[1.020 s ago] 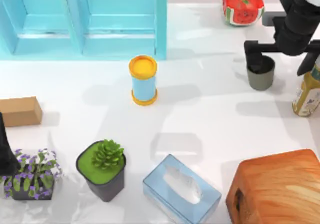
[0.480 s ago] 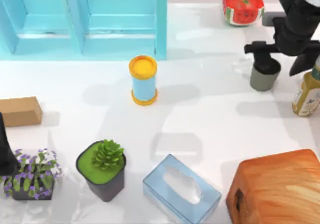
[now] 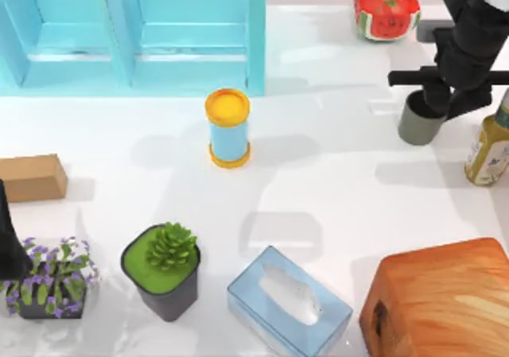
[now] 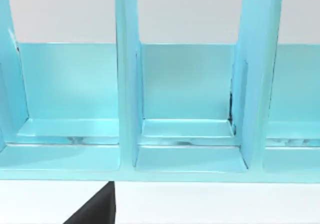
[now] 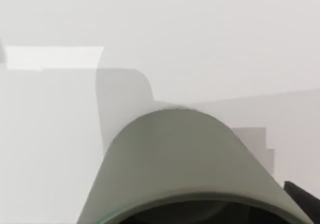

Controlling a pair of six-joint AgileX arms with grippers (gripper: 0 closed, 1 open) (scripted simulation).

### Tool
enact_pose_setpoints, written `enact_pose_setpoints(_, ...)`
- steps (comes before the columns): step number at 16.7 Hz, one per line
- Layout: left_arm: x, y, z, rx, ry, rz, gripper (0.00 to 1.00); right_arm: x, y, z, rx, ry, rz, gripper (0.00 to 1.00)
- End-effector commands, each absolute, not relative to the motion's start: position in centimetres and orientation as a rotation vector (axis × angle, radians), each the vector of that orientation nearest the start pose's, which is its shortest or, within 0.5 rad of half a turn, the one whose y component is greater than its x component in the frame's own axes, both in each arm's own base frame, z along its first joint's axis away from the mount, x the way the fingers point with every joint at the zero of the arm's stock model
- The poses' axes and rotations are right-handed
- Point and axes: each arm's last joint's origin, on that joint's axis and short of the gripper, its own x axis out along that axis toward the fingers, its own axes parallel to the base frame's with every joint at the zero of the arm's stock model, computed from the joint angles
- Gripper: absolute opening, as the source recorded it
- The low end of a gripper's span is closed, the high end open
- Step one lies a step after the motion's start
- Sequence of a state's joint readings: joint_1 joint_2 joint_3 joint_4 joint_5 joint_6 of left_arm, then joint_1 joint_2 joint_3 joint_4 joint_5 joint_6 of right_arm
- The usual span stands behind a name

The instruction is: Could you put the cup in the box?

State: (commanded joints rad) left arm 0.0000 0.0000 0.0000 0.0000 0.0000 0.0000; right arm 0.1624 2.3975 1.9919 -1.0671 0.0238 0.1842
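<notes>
The dark grey-green cup (image 3: 415,125) stands at the table's right side, and its wall (image 5: 185,164) rises close in the right wrist view. My right gripper (image 3: 452,96) hangs over the cup's right rim, fingers drawn in on it. A wooden box (image 3: 441,301) sits at the front right, a small cardboard box (image 3: 30,177) at the left edge and a glassy blue tissue box (image 3: 288,301) at the front; I cannot tell which one the task means. My left arm (image 3: 6,238) is parked at the left edge.
A blue shelf unit (image 3: 135,31) spans the back left. A blue cylinder with yellow ends (image 3: 228,128) stands mid-table. A bottle (image 3: 489,146) is just right of the cup, a watermelon pot (image 3: 387,7) behind it. A succulent pot (image 3: 163,269) and purple flowers (image 3: 49,285) stand in front.
The right gripper's fingers have drawn together from a wide spread onto the cup's right rim. The cup has barely shifted. The left arm has not moved.
</notes>
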Motion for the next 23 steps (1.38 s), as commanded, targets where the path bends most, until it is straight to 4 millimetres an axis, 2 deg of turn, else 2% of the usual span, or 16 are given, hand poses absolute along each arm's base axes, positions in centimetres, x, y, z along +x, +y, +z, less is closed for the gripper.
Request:
enact_pose_setpoints(8,10.6,-0.1,16.0,0.000,0.000,0.000,1.00,47.2,8.1,14.0,0.009,1.466,-0.007,0.00)
enact_pose_setpoints(10,10.6,-0.1,16.0,0.000,0.000,0.000,1.00,47.6,7.0,16.0,0.024,1.398,0.024,0.00)
enact_pose_setpoints(12,10.6,-0.1,16.0,0.000,0.000,0.000,1.00,47.9,4.1,19.4,0.037,1.286,0.056,0.00)
enact_pose_setpoints(15,10.6,-0.1,16.0,0.000,0.000,0.000,1.00,46.2,-3.1,24.5,0.012,1.180,0.054,0.00)
enact_pose_setpoints(17,10.6,-0.1,16.0,0.000,0.000,0.000,1.00,43.2,-8.2,26.2,-0.016,1.206,0.025,0.00)
enact_pose_setpoints(19,10.6,-0.1,16.0,0.000,0.000,0.000,1.00,39.2,-12.5,26.8,-0.026,1.288,-0.008,0.00)
enact_pose_setpoints(21,10.6,-0.1,16.0,0.000,0.000,0.000,1.00,35.2,-15.5,27.3,-0.023,1.378,-0.030,0.00)
enact_pose_setpoints(23,10.6,-0.1,16.0,0.000,0.000,0.000,1.00,31.9,-16.9,27.9,-0.023,1.444,-0.038,0.00)
